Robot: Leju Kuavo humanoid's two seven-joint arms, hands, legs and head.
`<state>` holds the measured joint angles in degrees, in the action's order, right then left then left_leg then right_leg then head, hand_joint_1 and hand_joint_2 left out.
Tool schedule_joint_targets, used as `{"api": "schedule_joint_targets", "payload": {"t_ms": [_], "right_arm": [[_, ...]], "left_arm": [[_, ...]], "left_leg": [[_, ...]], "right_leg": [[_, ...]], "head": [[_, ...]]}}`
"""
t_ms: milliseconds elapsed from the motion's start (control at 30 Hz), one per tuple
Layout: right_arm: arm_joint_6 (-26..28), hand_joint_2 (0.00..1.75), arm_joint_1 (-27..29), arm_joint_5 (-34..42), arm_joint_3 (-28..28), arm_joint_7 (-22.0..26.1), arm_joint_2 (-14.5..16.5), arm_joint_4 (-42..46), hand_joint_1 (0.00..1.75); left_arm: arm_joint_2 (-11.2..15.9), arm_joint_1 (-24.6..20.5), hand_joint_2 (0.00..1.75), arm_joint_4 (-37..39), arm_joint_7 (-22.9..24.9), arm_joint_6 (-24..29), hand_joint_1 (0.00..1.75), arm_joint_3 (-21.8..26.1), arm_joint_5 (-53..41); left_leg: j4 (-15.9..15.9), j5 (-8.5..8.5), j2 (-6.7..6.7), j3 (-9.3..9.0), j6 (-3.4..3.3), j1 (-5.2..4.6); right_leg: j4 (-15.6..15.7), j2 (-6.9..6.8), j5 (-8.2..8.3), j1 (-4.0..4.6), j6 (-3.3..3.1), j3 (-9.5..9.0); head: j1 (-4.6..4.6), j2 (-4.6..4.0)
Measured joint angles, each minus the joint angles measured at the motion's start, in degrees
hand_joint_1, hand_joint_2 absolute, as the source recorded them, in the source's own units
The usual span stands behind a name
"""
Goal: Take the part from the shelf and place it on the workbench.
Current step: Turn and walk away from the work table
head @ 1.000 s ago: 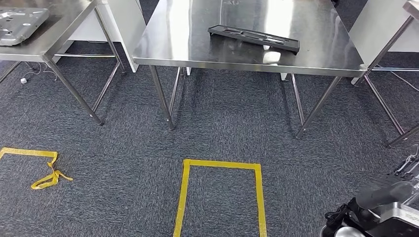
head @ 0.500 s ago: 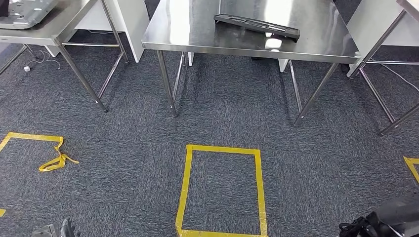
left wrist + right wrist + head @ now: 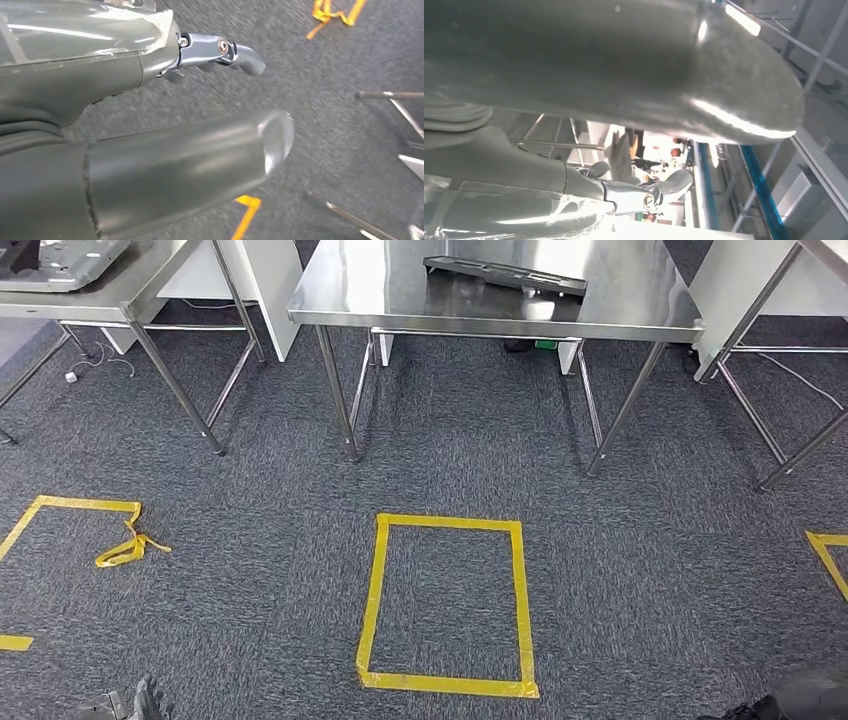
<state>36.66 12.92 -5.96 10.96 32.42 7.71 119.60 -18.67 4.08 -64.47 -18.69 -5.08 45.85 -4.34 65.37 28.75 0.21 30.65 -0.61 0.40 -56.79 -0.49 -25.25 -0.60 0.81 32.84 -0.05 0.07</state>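
A long black part [image 3: 505,273] lies flat on the middle steel workbench [image 3: 400,300], far ahead of me in the head view. My left hand [image 3: 100,75] hangs over the grey carpet with its thumb [image 3: 200,160] and fingers [image 3: 225,50] apart and nothing between them. Its dark tip shows at the head view's lower left [image 3: 130,705]. My right hand [image 3: 524,170] also holds nothing, with its fingers [image 3: 654,192] spread away from the thumb. A bit of it shows at the head view's lower right [image 3: 790,702].
A yellow tape rectangle [image 3: 447,606] marks the carpet in front of the workbench. More tape, partly peeled loose [image 3: 130,548], lies to the left. A second steel table [image 3: 120,300] at the left carries a grey metal plate [image 3: 60,260]. Table legs [image 3: 770,430] stand at the right.
The whole picture has shifted: the camera moved back, so the workbench and tape marks sit higher. My right arm has sunk toward the bottom edge, and my left hand's tip has come in.
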Motion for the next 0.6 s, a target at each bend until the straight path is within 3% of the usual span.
{"api": "schedule_joint_targets", "payload": {"t_ms": [67,100,167,233,300,333,367,400,433,467,533,600], "right_arm": [[-0.1,0.00,0.9,1.5,0.2,1.1,-0.3,0.0,0.00],[-0.1,0.00,1.4,2.4,0.3,1.7,-0.5,0.0,0.00],[-0.1,0.00,2.7,4.2,0.6,2.9,-1.0,0.1,0.00],[-0.1,0.00,4.0,5.4,0.9,3.6,-1.6,0.1,0.00],[0.0,0.00,4.9,5.9,1.1,4.0,-2.0,0.1,0.00],[0.0,0.00,5.3,6.0,1.1,4.0,-2.1,0.1,0.00],[0.0,0.00,5.6,6.0,1.1,4.0,-2.2,0.1,0.00],[0.1,0.00,5.9,6.0,1.1,4.1,-2.3,0.1,0.00],[0.1,0.00,6.1,6.0,1.1,4.1,-2.3,0.1,0.00],[0.2,0.00,6.2,6.0,1.1,4.1,-2.4,0.1,0.00],[0.4,0.00,6.3,5.9,1.1,4.0,-2.5,0.1,0.00],[0.6,0.00,6.4,5.8,1.0,4.0,-2.7,0.2,0.00]], "left_arm": [[0.2,0.6,0.00,0.2,-0.1,-0.4,0.00,-0.5,0.5],[0.3,0.9,0.00,0.2,-0.1,-0.5,0.00,-0.8,0.6],[0.5,1.6,0.00,0.3,-0.3,-0.9,0.00,-1.3,1.1],[0.6,2.2,0.00,0.5,-0.4,-0.9,0.00,-1.6,1.7],[0.8,2.6,0.00,0.7,-0.4,-0.9,0.00,-1.8,2.2],[0.9,2.8,0.00,0.8,-0.4,-0.9,0.00,-1.9,2.4],[0.9,2.9,0.00,0.9,-0.4,-0.8,0.00,-2.0,2.7],[1.0,3.1,0.00,1.0,-0.4,-0.7,0.00,-2.0,2.9],[1.0,3.3,0.00,1.1,-0.4,-0.6,0.00,-2.0,3.1],[1.1,3.5,0.00,1.1,-0.4,-0.5,0.00,-2.0,3.2],[1.2,3.7,0.00,1.2,-0.4,-0.4,0.00,-2.1,3.5],[1.2,3.9,0.00,1.2,-0.4,-0.4,0.00,-2.3,3.6]], "left_leg": [[-7.0,1.83,-0.30,-4.85,-0.52,-0.24],[-8.8,2.64,-0.39,-5.70,-0.79,-0.47],[-9.8,2.44,-0.30,-5.09,-1.59,-0.66],[-10.3,1.34,-0.11,-3.90,-2.63,-0.57],[-10.3,0.22,0.13,-2.58,-3.16,-0.61],[-10.3,-0.32,0.26,-1.90,-3.19,-0.68],[-10.2,-0.85,0.38,-1.22,-3.19,-0.75],[-10.1,-1.33,0.48,-0.58,-3.12,-0.80],[-10.0,-1.75,0.56,-0.02,-3.00,-0.82],[-9.8,-2.08,0.60,0.34,-2.84,-0.82],[-9.3,-2.56,0.63,0.85,-2.39,-0.96],[-9.0,-3.05,0.63,1.22,-1.78,-1.10]], "right_leg": [[-0.6,-0.05,0.70,0.15,0.69,0.84],[-0.7,-0.14,1.11,0.17,1.10,1.15],[-0.8,-0.28,1.60,0.13,1.81,1.90],[-3.3,-0.13,-0.82,0.12,1.59,3.38],[-9.8,0.10,-5.54,0.04,0.95,5.46],[-13.4,0.16,-7.09,0.01,1.01,6.30],[-16.1,0.19,-7.53,-0.01,1.42,6.62],[-17.1,0.20,-6.88,-0.04,2.05,6.06],[-15.8,0.20,-5.57,-0.08,2.69,4.39],[-12.4,0.20,-4.26,-0.11,3.12,1.59],[-3.4,0.21,-3.98,0.03,2.82,-4.69],[1.5,0.22,-5.15,0.33,1.98,-7.33]], "head": [[0.06,0.00],[0.07,0.00],[0.08,0.01],[0.32,0.00],[0.60,0.00],[0.66,0.00],[0.66,0.00],[0.67,0.00],[0.66,0.00],[0.67,0.01],[0.65,0.01],[0.63,0.00]]}}
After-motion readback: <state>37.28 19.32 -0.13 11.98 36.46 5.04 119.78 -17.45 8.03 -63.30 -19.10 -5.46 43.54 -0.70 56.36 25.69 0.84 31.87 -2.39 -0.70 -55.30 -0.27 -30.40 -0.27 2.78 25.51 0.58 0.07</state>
